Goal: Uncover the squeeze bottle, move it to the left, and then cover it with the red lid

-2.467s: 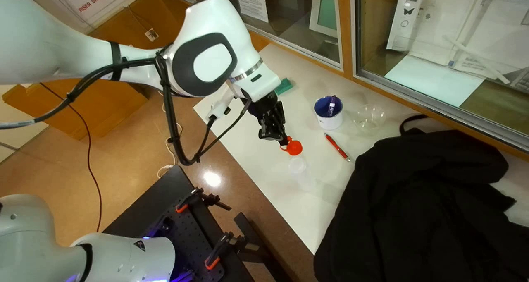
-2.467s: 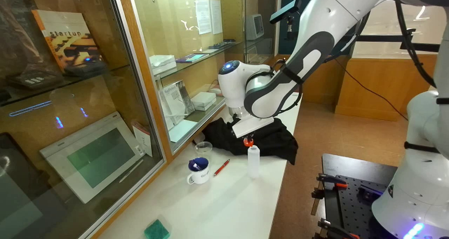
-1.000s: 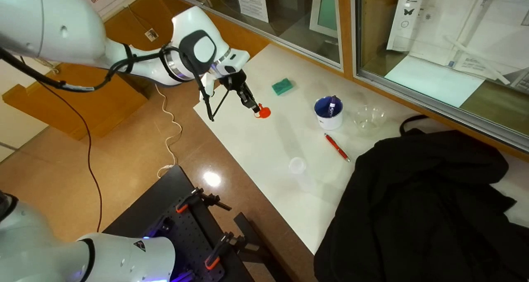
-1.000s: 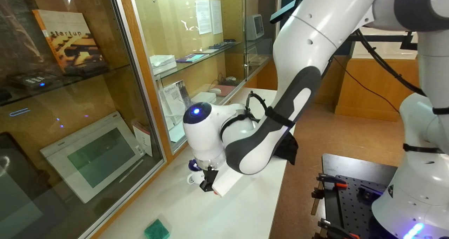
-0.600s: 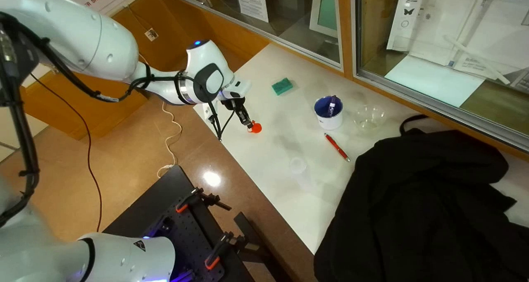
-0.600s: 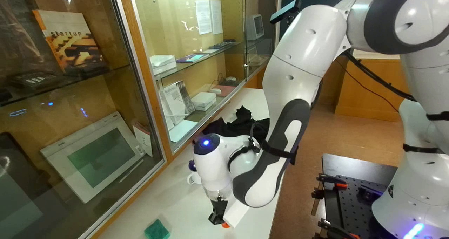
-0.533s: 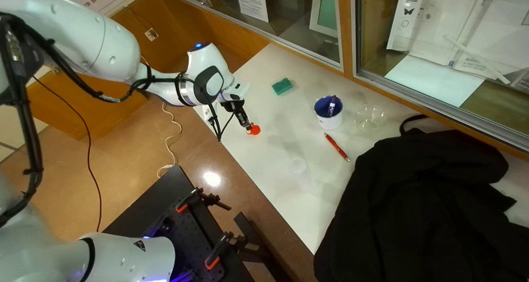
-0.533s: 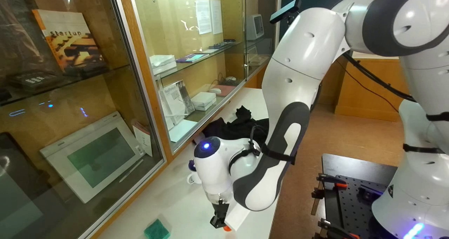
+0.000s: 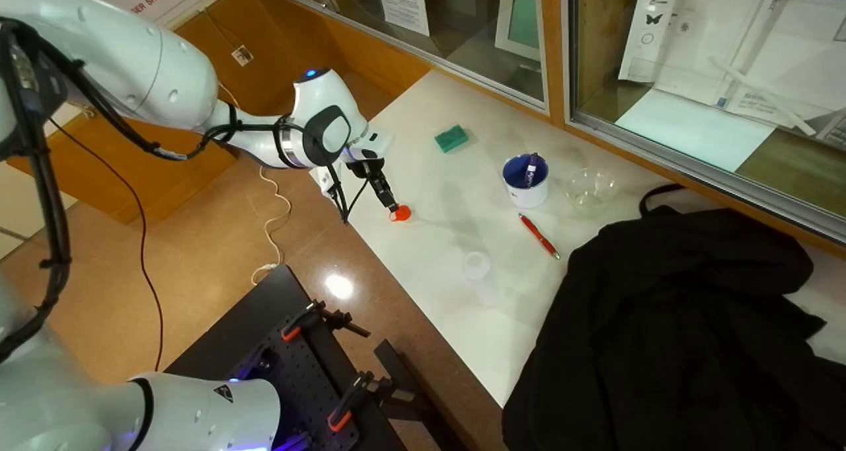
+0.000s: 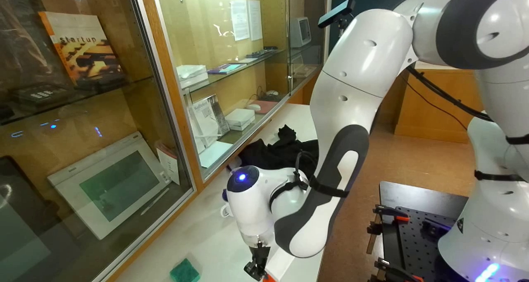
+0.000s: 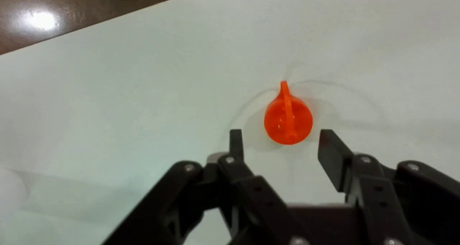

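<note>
Gripper (image 11: 279,146) has its fingers (image 11: 331,158) apart; in the wrist view the red lid (image 11: 288,118) lies on the table (image 11: 143,79) at twelve o'clock, just past them. In an exterior view the squeeze bottle (image 9: 476,266) stands at the lid's four o'clock.

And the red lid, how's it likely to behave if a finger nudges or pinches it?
The red lid looks like plastic, with small highlights, so it's probably light and apt to slide. Its round outline suggests it could spin under an off-centre nudge. The narrow strap across its face may flex if pinched.
</note>
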You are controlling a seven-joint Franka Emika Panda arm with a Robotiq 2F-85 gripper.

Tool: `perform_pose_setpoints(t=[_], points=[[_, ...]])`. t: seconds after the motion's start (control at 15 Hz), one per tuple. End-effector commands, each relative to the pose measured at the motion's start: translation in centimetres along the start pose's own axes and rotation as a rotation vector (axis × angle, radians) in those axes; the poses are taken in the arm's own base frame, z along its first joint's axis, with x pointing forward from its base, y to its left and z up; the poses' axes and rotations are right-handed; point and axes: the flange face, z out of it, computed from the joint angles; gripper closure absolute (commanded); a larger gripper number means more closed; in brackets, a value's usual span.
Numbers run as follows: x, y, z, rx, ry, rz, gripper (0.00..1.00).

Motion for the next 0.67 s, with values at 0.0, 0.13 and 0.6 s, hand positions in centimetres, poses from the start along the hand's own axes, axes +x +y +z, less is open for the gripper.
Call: perform_pose_setpoints(t=[0.0, 0.13, 0.6], points=[[0.2, 0.9, -2.5, -0.002, 0.043, 0.012, 0.12], [1.1, 2.4, -3.7, -0.015, 0.060, 0.069, 0.00], [4.0, 10.5, -6.5, -0.184, 0.163, 0.400, 0.00]])
